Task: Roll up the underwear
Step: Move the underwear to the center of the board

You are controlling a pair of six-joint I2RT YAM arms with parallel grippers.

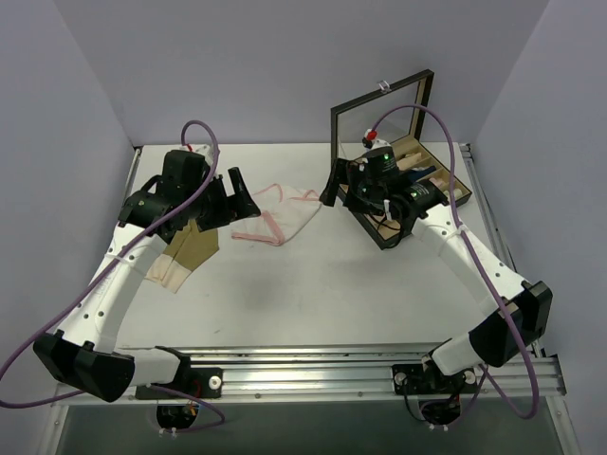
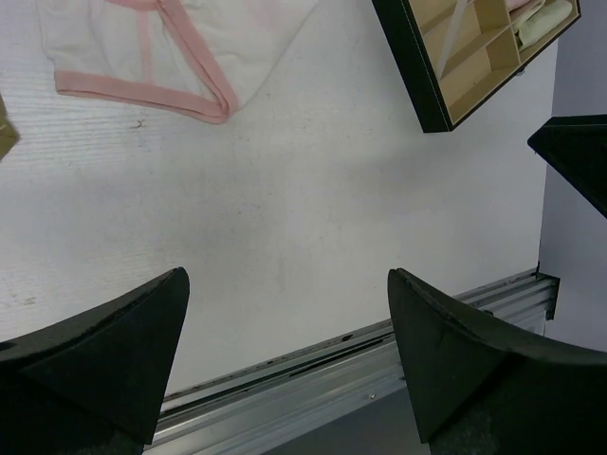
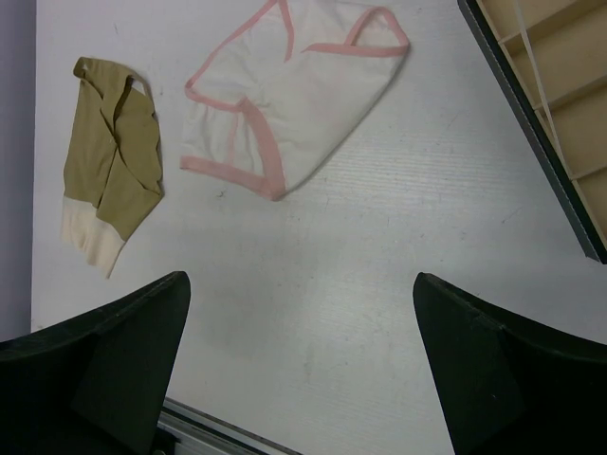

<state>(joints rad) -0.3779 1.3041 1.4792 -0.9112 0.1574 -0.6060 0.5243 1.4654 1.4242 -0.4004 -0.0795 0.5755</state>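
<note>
The white underwear with pink edging [image 1: 280, 216] [image 2: 142, 47] [image 3: 285, 104] lies flat at the middle back of the table. The tan underwear with a paler band [image 1: 190, 254] [image 3: 109, 180] lies crumpled to its left, partly under my left arm. My left gripper [image 1: 242, 199] [image 2: 286, 280] hovers open just left of the white pair, with nothing between its fingers. My right gripper [image 1: 360, 213] [image 3: 301, 280] hovers open to the right of the white pair, in front of the box, also holding nothing.
A dark-framed wooden organiser box [image 1: 427, 185] [image 2: 474, 66] [image 3: 550, 104] with compartments stands at the back right, its lid [image 1: 379, 109] raised. An aluminium rail [image 1: 313, 365] [image 2: 332, 379] runs along the table's near edge. Walls close in left, right and back.
</note>
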